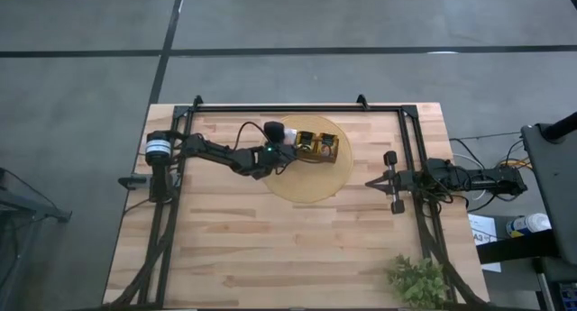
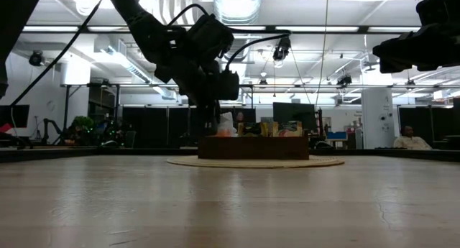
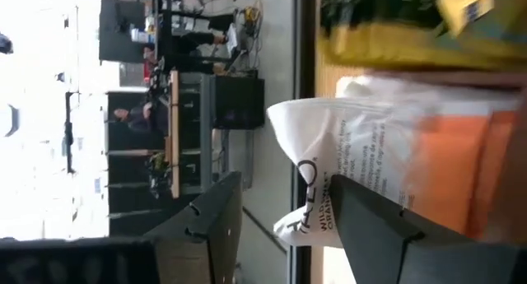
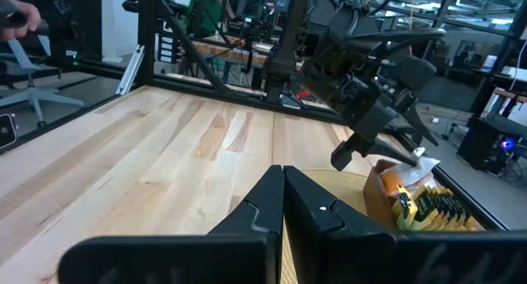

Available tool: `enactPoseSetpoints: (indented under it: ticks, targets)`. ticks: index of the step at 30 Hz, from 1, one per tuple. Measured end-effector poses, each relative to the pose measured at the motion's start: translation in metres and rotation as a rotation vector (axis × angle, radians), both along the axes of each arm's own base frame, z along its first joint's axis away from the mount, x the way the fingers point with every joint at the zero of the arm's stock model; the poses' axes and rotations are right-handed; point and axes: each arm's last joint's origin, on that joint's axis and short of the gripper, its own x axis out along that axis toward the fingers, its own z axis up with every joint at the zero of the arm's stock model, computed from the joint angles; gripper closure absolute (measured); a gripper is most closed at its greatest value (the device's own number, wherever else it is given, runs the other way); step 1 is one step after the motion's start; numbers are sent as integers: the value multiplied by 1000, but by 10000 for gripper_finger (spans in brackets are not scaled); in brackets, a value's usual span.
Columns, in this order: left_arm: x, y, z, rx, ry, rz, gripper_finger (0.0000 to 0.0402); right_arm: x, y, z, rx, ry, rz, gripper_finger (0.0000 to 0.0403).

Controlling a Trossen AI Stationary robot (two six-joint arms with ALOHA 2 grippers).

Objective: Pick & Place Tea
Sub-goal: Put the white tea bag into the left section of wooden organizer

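A brown wooden tray (image 1: 317,147) stands on a round yellowish mat (image 1: 306,183) at the table's far middle and holds tea packets on edge: yellow-green ones with dark panels (image 4: 436,206) and white-and-orange ones. My left gripper (image 3: 286,179) is at the tray's left end (image 4: 375,189), open, its fingers on either side of a white-and-orange packet (image 3: 329,144) that stands in the tray's left compartment. My right gripper (image 4: 282,193) waits shut at the table's right side (image 1: 392,180), holding nothing. My left gripper stands open around the white-and-orange packet's upper edge (image 3: 300,123), coming at it slanting down from the table's left. One finger (image 3: 387,226) lies close against the packet's printed face. I cannot tell whether it touches it. The packet rests in the tray.
A black frame (image 1: 297,106) runs along the table's far edge and down both sides. A green plant (image 1: 416,279) sits at the near right corner. Bare wood (image 1: 270,248) lies in front of the mat.
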Motion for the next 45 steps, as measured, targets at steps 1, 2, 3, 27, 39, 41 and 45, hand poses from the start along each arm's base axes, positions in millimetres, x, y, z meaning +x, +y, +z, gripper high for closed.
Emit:
enactPoseSetpoints:
  ticks: [1, 2, 3, 27, 39, 41, 45]
  targets:
    - [0, -1, 0, -7, -1, -12, 222, 0, 0, 0, 0, 0, 0, 394]
    - [1, -1, 0, -13, -2, -21, 222, 0, 0, 0, 0, 0, 0, 394]
    - [1, -1, -1, -17, -3, -27, 222, 0, 0, 0, 0, 0, 0, 394]
    - [1, -5, 1, -16, -47, 1, 204, 0, 0, 0, 0, -1, 0, 394]
    - [1, -6, 2, -37, -112, 19, 204, 0, 0, 0, 0, 0, 0, 394]
    - [1, -6, 2, -42, -128, 24, 204, 0, 0, 0, 0, 0, 0, 394]
    - [1, -6, 2, -35, -134, 41, 204, 0, 0, 0, 0, 0, 0, 394]
